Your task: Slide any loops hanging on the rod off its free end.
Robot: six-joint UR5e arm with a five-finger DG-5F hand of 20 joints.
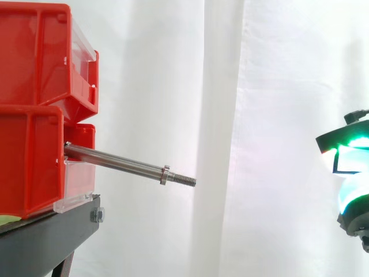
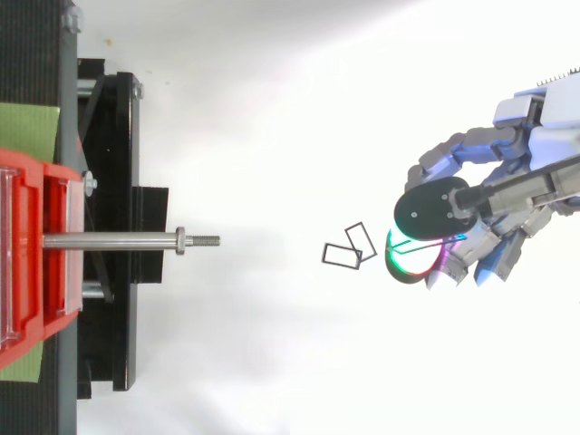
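Two red bins (image 1: 34,115) sit stacked on the black stand (image 1: 46,236), at 9 o'clock in the side view, before the white curtain (image 1: 259,86).

The hand (image 2: 530,127) is at 3 o'clock in the top view, well apart from the stand. In the side view it (image 1: 351,202) shows at the 3 o'clock edge, level with the rod's tip. From where I stand I cannot tell whether it grips anything.

The steel rod (image 2: 109,241) projects from the front of the lower bin. Seen from above it points to 3 o'clock. Seen from the side it tilts down toward 4 o'clock. A collar (image 2: 181,241) sits near its free end, and a short threaded tip (image 2: 207,240) lies beyond it.

Two small dark rectangular loops (image 2: 350,249) overlap each other in the top view, clear of the rod. They lie between the threaded tip and the hand, well apart from the tip at its 3 o'clock and just beside the hand at its 9 o'clock. Contact between loops and hand cannot be confirmed.
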